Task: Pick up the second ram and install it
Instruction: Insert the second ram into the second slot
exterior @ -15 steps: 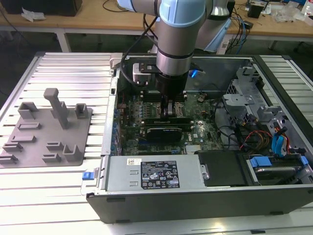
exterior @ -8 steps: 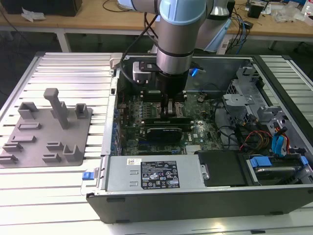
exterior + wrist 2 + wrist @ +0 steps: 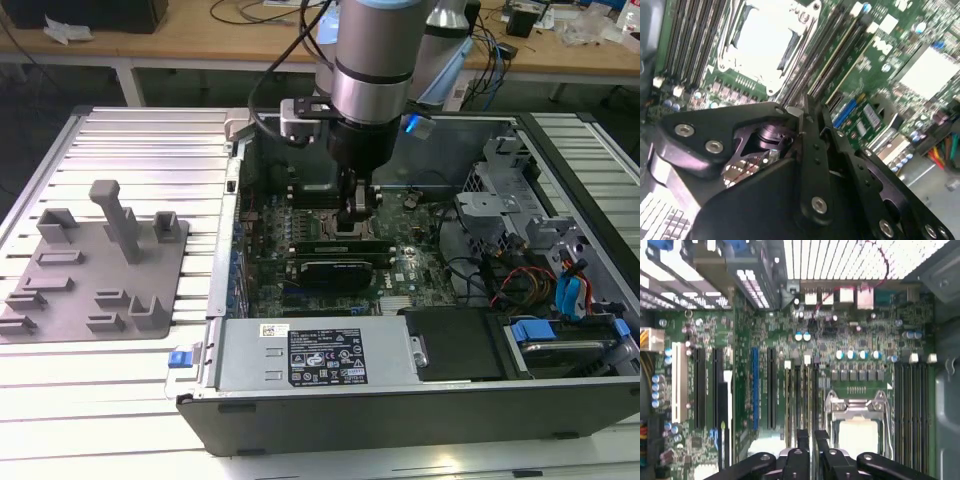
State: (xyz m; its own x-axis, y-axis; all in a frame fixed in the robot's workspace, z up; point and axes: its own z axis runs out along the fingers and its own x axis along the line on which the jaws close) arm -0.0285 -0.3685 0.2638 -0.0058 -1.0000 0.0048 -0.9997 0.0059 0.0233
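Observation:
My gripper (image 3: 357,222) is down inside the open computer case (image 3: 400,400), over the memory slots beside the silver processor socket (image 3: 856,430). In both wrist views its two black fingers (image 3: 802,436) stand close together with a thin gap between them. That gap lines up with the second ram (image 3: 838,56), a thin stick seen edge-on, standing in a slot along the row. In the first wrist view the ram (image 3: 811,400) runs away from the fingertips between white slot clips. My gripper (image 3: 816,106) is still a little above the stick's top edge.
A black expansion card (image 3: 335,270) lies across the motherboard just in front of the gripper in the exterior view. A grey parts fixture (image 3: 95,270) stands on the ribbed table at the exterior view's left. Drive bays and cables (image 3: 550,280) crowd the case's right side.

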